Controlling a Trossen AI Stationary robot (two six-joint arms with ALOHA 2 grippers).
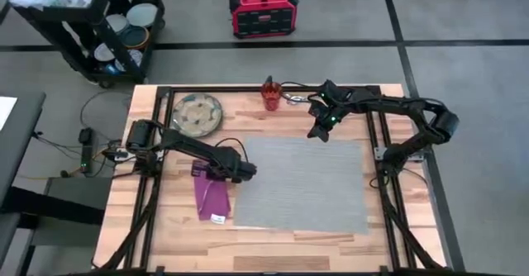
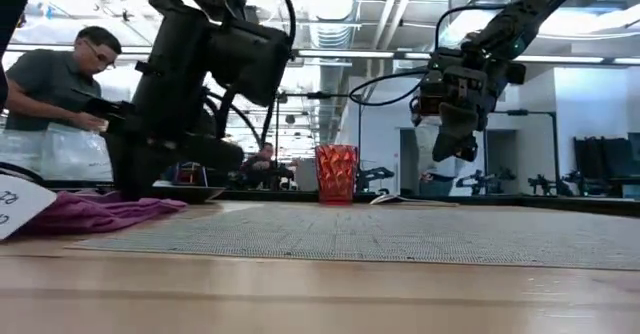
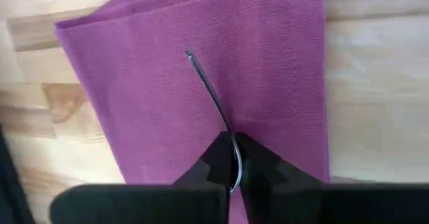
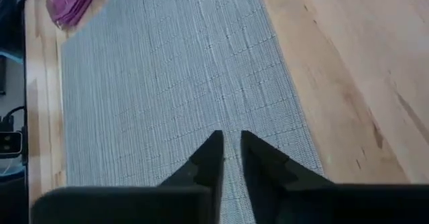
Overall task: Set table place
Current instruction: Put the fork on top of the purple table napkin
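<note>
- Your left gripper (image 3: 231, 170) is clamped on a thin steel utensil (image 3: 213, 98), seen edge-on over the magenta napkin (image 3: 201, 70); whether it is the fork, knife or spoon cannot be told.
- The napkin (image 1: 212, 195) lies on the bare wood of the table (image 1: 165, 226), just beside the left edge of the grey mat (image 1: 302, 183).
- To finish this step well, you want the utensil lowered flat and parallel to the napkin's long edges, centred on the cloth, before you part the fingers; release low so it does not bounce or roll.
- Lift straight up afterwards, because a sideways pull would likely drag or wrinkle the cloth.
- The mat lies bare, so much of the setting looks undone: the plate (image 1: 197, 114) sits at the table's far left corner and the orange-red cup (image 1: 271, 93) at the far edge, both off the mat.
- Your right gripper (image 4: 228, 160) hovers above the mat's far edge with its fingers nearly together and nothing between them; keep it clear of the left arm.
</note>
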